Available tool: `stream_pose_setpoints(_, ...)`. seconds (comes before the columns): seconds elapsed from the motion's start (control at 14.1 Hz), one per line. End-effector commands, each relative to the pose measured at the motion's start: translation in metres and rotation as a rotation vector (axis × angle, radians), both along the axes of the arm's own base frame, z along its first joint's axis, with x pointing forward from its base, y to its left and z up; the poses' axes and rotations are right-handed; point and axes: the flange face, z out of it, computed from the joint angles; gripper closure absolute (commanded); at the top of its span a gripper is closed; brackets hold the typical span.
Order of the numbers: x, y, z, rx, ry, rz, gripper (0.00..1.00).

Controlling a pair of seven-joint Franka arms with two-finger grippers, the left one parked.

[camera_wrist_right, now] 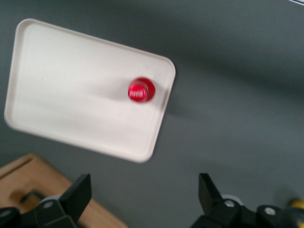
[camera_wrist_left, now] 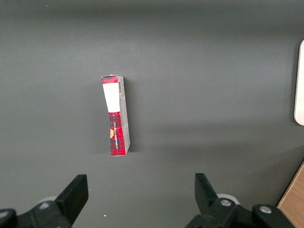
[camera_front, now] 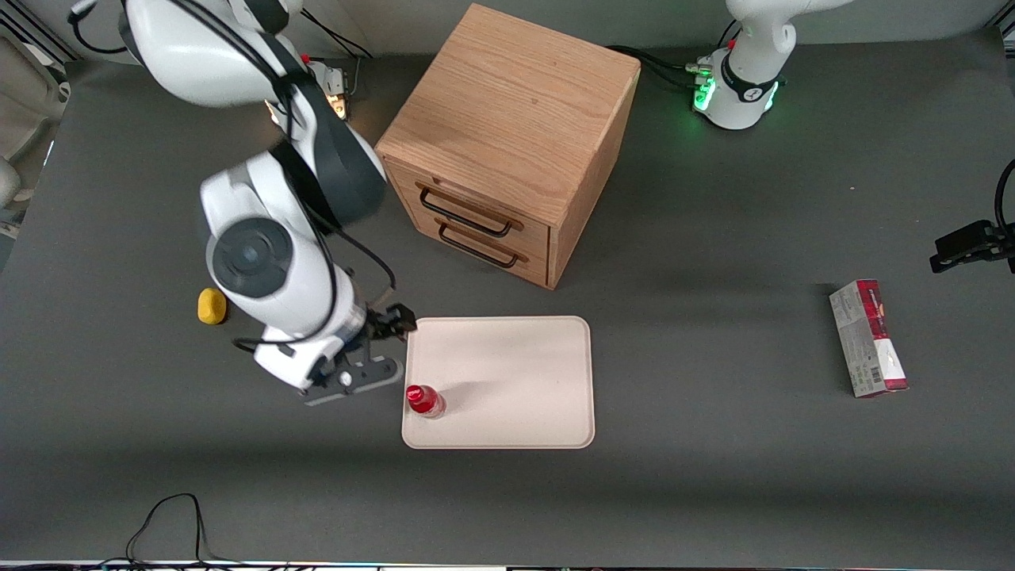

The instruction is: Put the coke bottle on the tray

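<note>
Coke bottle (camera_front: 424, 400) upright on tray (camera_front: 523, 373), near edge. Claw (camera_wrist_right: 142, 197) spread, empty, raised clear above tabletop (camera_front: 714, 476) — retreat straight up, avoid bottle.

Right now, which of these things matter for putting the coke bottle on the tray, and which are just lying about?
Part of the job:
coke bottle, standing upright on the tray
tray
gripper, open, raised beside the tray's edge

Just lying about:
wooden drawer cabinet
red-and-grey carton
small yellow object
</note>
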Motion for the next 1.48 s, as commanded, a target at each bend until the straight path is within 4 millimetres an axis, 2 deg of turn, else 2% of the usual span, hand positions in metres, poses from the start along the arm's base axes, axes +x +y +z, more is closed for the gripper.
stream_pose_setpoints(0.0, -0.033, -0.017, 0.062, -0.048, 0.001, -0.014, 0.0)
stream_pose_setpoints(0.14, -0.052, -0.031, 0.1, -0.09, -0.022, -0.024, 0.0)
stream_pose_setpoints(0.28, -0.071, -0.047, 0.127, -0.101, -0.03, -0.024, 0.0)
stream_pose_setpoints(0.49, -0.092, -0.102, 0.151, -0.054, -0.036, -0.073, 0.0)
stream_pose_setpoints(0.57, -0.095, -0.131, 0.155, -0.024, -0.037, -0.118, 0.0)
stream_pose_setpoints(0.71, -0.107, -0.176, 0.161, 0.035, -0.057, -0.191, 0.0)
stream_pose_setpoints(0.85, -0.119, -0.214, 0.164, 0.04, -0.072, -0.252, 0.0)
stream_pose_setpoints(0.99, -0.128, -0.246, 0.163, 0.043, -0.079, -0.241, 0.0)
stream_pose_setpoints(1.13, -0.133, -0.272, 0.158, 0.041, -0.083, -0.246, 0.0)
stream_pose_setpoints(1.41, -0.134, -0.307, 0.15, 0.033, -0.057, -0.311, 0.0)
